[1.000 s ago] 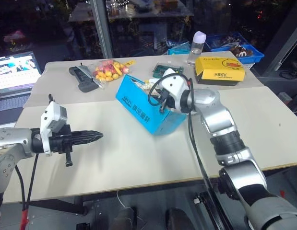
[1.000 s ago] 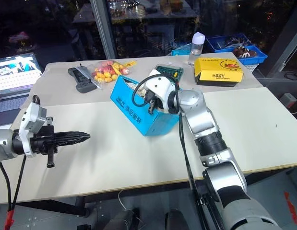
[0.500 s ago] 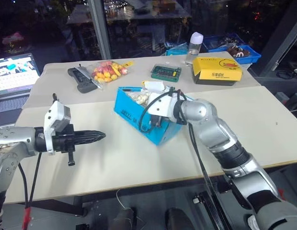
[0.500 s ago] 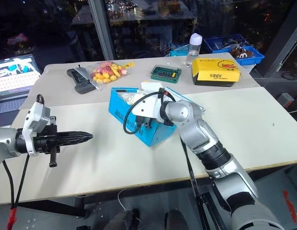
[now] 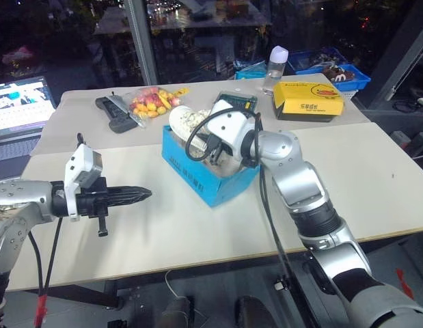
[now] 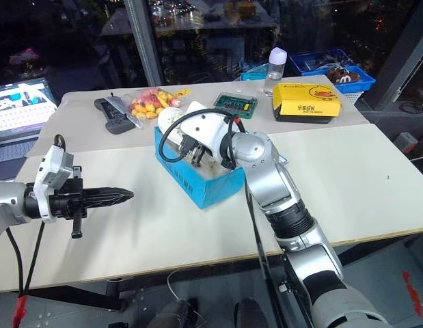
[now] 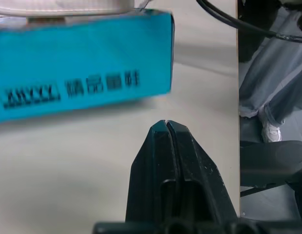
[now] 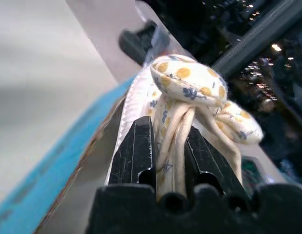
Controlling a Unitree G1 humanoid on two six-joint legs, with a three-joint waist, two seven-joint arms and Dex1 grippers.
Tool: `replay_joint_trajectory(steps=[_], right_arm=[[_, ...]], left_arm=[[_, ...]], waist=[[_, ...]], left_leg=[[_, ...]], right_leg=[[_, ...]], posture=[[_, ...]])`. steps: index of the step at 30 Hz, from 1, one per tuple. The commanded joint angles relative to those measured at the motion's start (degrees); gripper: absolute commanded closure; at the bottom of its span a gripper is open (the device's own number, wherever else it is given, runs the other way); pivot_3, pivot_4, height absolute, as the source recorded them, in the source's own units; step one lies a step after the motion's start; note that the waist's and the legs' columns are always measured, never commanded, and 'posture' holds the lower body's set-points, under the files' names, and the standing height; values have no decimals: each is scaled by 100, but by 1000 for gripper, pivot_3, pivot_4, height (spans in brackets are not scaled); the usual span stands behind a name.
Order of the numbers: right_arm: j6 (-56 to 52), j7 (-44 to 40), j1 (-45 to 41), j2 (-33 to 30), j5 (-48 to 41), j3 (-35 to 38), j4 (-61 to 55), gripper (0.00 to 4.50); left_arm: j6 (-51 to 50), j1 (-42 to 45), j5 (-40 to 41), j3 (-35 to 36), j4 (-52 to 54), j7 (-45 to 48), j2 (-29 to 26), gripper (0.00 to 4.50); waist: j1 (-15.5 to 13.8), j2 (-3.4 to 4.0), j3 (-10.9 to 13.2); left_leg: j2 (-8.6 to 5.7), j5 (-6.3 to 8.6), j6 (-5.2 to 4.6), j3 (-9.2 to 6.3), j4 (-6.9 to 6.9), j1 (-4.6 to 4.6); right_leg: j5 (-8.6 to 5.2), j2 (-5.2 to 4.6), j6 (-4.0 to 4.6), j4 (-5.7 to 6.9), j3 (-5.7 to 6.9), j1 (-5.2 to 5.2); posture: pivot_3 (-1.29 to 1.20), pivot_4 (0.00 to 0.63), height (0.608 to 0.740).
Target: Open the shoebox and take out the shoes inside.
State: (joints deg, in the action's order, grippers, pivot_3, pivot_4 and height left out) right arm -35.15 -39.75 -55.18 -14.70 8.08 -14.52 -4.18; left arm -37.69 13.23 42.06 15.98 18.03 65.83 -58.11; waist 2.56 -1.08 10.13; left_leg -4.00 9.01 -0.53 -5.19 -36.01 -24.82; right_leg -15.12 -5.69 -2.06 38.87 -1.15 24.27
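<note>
Shoebox (image 5: pixel 197 174): open on the bench (image 5: pixel 375 178), mid-front.
Right gripper (image 8: pixel 169 141): fingers pinching one shoe (image 5: pixel 187 121), lifted above the box's far corner.
Left gripper (image 5: pixel 139 195): fingers pressed together, empty, apart from box.

Open blue shoebox (image 5: pixel 201 174), cream shoe (image 5: pixel 187 121) above

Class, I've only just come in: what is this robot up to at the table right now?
The robot is emptying an open blue shoebox on the white table. Its right claw is shut on the fabric of a cream baby shoe, which is held above the box's far rim, not yet set down. The left claw is shut, holds nothing and hangs over the table, apart from the box.
</note>
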Motion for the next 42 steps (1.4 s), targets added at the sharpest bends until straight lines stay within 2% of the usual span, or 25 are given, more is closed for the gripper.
replay_joint_trajectory(steps=[1, 8, 14, 18, 19, 22, 26, 29, 34, 38, 42], right_arm=[[-607, 439, -506, 95, -383, 861, 5, 3720], [-1381, 849, -603, -129, -999, 1841, -50, 3720], [-1301, 1496, 100, -1685, -181, 1827, 381, 3720], [-1456, 1696, 1012, -2551, 254, 1691, 542, 3720], [-1530, 1677, 1174, -2633, 293, 1623, 529, 3720], [-2067, 1731, 1541, -2358, 44, 1875, 449, 3720], [-2141, 1755, 1917, -2258, 69, 1730, 472, 3720], [-2200, 1909, 1969, -2043, -99, 2051, 390, 3039], [-2224, 1680, 1780, -2359, -89, 1784, 103, 1326], [-2917, 407, 738, -2837, -985, 1418, -1207, 1326], [-3717, -308, -82, -3208, -1623, 748, -1887, 1326]], left_arm=[[36, 69, 27, 59, 95, -11, -13, 4500], [50, 42, 18, 65, 111, -17, -7, 4500], [42, 58, 36, 35, 136, -40, 31, 4500], [72, 111, -9, -52, 94, -39, 67, 4500], [82, 123, -26, -72, 79, -31, 70, 4500], [104, 169, -65, -135, 45, -13, 86, 4500], [107, 225, -73, -186, 17, 9, 111, 4500], [117, 248, -81, -205, -2, 25, 122, 4500], [127, 275, -89, -221, -31, 48, 132, 4500], [106, 299, -108, -217, -27, 59, 116, 4500], [80, 290, -87, -202, 19, 48, 110, 4500]], waist=[[-11, -1, 0], [-25, -2, -1], [-92, -3, -1], [-158, -4, -1], [-155, -4, -1], [11, -4, -1], [114, -4, 0], [126, -4, 0], [83, -4, 0], [132, 20, 23], [110, 7, 15]], left_leg=[[0, 0, 0, 0, -1, 0], [-1, 0, 0, 1, 3, 0], [-2, 0, 0, 6, 4, 0], [-5, 3, -5, 25, 4, -1], [-4, 4, -7, 32, 7, -1], [7, 8, -15, 55, 10, 4], [27, 10, -19, 72, 6, 18], [30, 10, -19, 74, 2, 22], [36, 10, -19, 76, -2, 27], [36, 10, -19, 85, -3, 23], [69, 17, -28, 85, 3, 29]], right_leg=[[1, 0, 1, 0, 0, -1], [2, -3, 3, -3, -1, 0], [2, -8, 3, -11, 4, -7], [1, -17, 3, -23, 3, -11], [1, -17, 3, -23, -2, -7], [1, -9, 3, -20, -24, -4], [1, 14, 2, -13, -52, -10], [2, 20, 1, -8, -58, -12], [3, 29, -1, -7, -62, -16], [6, 28, -6, -6, -75, -6], [5, 54, -5, -21, -65, -12]], posture=[[0, 150, 723], [0, 150, 723], [0, 150, 723], [0, 150, 723], [0, 150, 723], [0, 150, 723], [0, 150, 723], [0, 150, 723], [0, 150, 723], [0, 150, 723], [0, 150, 723]])
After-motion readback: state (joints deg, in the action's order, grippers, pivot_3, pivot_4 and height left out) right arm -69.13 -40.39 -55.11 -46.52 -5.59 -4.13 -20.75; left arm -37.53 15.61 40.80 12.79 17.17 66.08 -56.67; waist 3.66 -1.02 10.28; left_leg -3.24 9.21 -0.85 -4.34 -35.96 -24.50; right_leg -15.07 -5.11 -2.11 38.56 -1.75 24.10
